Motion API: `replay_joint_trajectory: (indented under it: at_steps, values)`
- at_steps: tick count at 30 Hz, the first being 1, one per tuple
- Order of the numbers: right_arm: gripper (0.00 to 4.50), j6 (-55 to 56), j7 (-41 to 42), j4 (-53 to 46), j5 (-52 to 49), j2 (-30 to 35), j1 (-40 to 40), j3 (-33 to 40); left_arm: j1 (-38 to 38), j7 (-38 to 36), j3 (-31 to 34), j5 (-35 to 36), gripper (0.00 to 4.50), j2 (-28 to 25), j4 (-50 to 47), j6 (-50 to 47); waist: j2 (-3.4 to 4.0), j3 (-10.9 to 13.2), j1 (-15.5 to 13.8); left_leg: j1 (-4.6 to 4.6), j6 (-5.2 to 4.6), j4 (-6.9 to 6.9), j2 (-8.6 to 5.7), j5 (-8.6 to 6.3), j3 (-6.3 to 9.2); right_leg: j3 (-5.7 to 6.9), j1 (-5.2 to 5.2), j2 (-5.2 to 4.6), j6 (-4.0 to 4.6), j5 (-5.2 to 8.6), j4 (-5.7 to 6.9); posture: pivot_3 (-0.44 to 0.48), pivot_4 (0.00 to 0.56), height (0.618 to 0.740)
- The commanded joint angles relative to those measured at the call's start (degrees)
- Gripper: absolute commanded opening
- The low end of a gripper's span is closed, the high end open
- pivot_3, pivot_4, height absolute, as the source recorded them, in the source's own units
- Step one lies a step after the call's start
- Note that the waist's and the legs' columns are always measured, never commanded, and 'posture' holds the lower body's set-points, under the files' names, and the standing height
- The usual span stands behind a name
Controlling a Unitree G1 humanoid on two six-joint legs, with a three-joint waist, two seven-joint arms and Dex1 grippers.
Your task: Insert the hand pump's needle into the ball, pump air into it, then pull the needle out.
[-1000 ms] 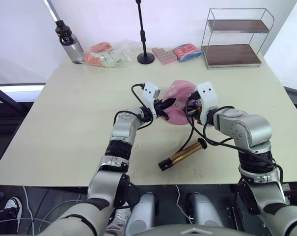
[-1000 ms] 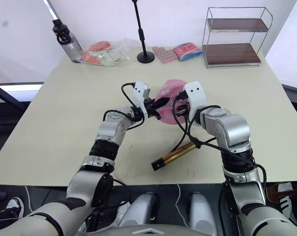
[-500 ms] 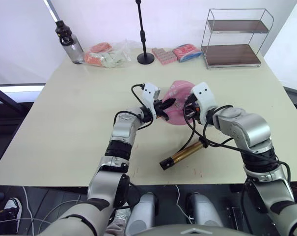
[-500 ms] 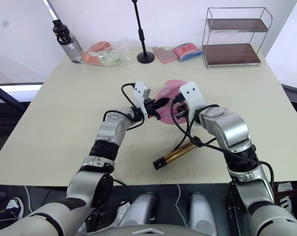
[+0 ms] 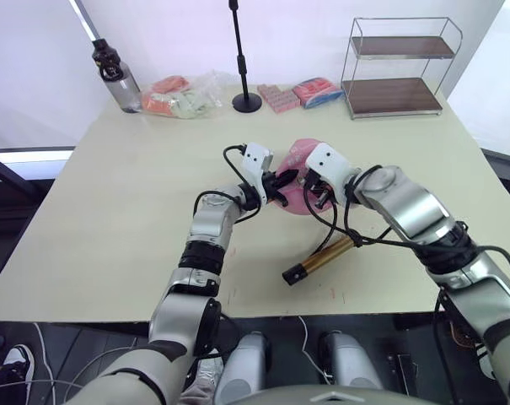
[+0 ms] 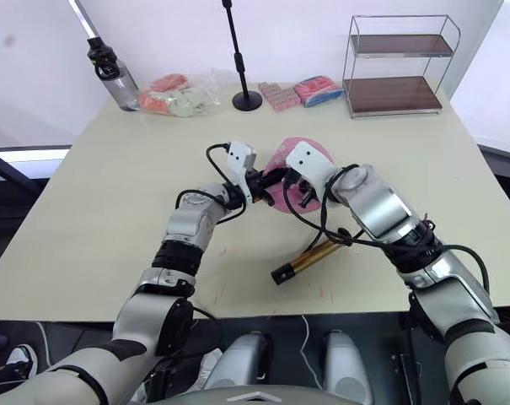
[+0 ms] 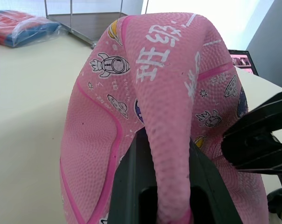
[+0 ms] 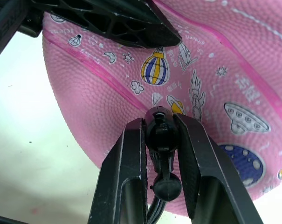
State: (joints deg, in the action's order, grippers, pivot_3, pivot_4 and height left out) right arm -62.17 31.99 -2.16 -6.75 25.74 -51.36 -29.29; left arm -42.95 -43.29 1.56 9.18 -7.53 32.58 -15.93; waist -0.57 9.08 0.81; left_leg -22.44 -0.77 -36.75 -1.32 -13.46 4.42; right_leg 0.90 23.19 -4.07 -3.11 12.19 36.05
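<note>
Against ball (image 8: pixel 215 84), needle-holding right hand (image 8: pixel 160 140).

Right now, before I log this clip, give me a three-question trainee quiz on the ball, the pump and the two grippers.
1. True or false: the left gripper is pinching a fold of the ball.
2. What is clamped between the right gripper's fingers?
A. the barrel of the hand pump
B. the black fitting at the hose end
C. the water bottle
3. Fill in: the hand pump lies on the ____ , nearer the robot than the ball.

Key: 1 true; 2 B; 3 table.
</note>
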Motion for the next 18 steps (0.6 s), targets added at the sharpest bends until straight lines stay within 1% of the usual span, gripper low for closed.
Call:
replay_joint_trajectory:
  at_steps: [1, 5, 11, 15, 18]
  values:
    - [0.33, -1.21, 6.29, 3.0, 0.05, 0.86, -1.38, -5.16, 2.23, -1.16, -3.5, -0.77, 0.0, 1.13, 2.32, -2.0, -0.02, -0.05, 0.04, 0.02, 0.0, -0.02, 0.0, 0.0, -0.01, -0.01, -0.01, 0.0, -0.01, 0.0, 0.01, 0.0, 0.15, 0.74]
    - [0.33, -0.42, 9.28, 5.11, 1.52, 1.08, -2.31, -7.64, 2.49, -0.97, -3.32, -0.7, 0.0, 1.1, 2.19, -1.99, 0.0, -0.18, 0.03, 0.03, 0.0, -0.02, 0.0, 0.0, 0.01, -0.01, -0.02, 0.0, 0.0, 0.0, 0.02, 0.0, 0.15, 0.74]
    - [0.33, 2.73, 10.85, 11.94, 4.33, -2.15, -3.61, -7.92, 2.73, -0.52, -3.1, -0.61, 0.0, 1.06, 1.88, -2.17, -0.1, -0.45, 0.11, 0.09, 0.0, -0.02, 0.0, 0.0, 0.0, -0.04, -0.03, 0.0, 0.0, 0.0, 0.07, 0.0, 0.15, 0.74]
    - [0.33, 4.63, 12.29, 15.8, 6.65, -3.4, -3.33, -9.05, 2.73, -0.13, -3.01, -0.45, 0.0, 0.89, 1.72, -2.3, -0.14, -0.5, 0.35, 0.59, 0.0, 0.02, 0.02, -0.01, 0.01, -0.15, -0.42, 0.01, -0.01, 0.02, 0.15, 0.0, 0.15, 0.74]
    - [0.33, 6.1, 12.93, 18.12, 8.26, -4.58, -2.68, -9.24, 2.72, 0.03, -2.9, -0.38, 0.0, 0.69, 1.79, -2.31, -0.22, -0.6, 0.52, 0.69, 0.0, 0.03, 0.03, -0.01, 0.08, -0.15, -0.49, 0.02, -0.01, 0.02, 0.17, 0.0, 0.15, 0.74]
